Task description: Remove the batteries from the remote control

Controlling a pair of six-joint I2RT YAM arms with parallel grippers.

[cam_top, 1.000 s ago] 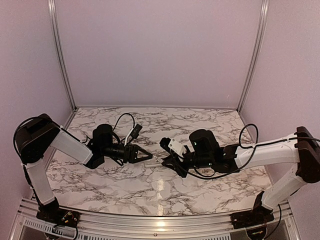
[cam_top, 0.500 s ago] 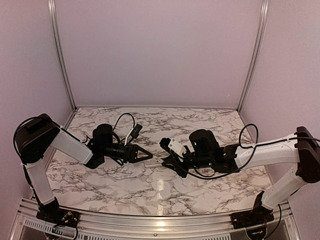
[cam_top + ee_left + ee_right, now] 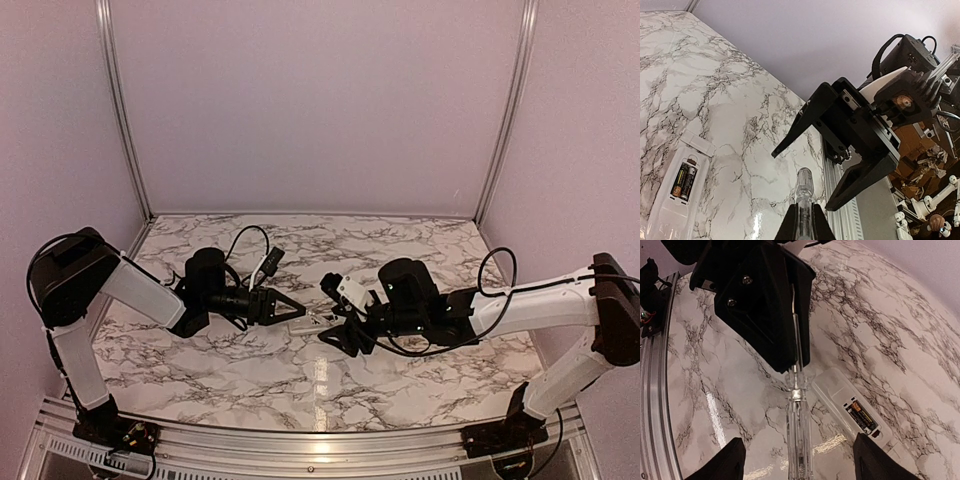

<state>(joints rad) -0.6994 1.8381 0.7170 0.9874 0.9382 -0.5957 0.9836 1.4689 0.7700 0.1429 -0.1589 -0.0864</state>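
The left tool is closed on the thin clear rod, probably to pry with it. The right tool stands open around the rod's handle. The remote control lies recess-up on the surface, with the batteries inside.

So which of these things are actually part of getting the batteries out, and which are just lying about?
Part of the job:
- remote control, back open
- batteries, in its recess
- clear-handled tool, gripped by the left gripper
- right gripper, open either side of the tool's handle

Lying about:
- small white cover piece, at the remote's end
- marble table
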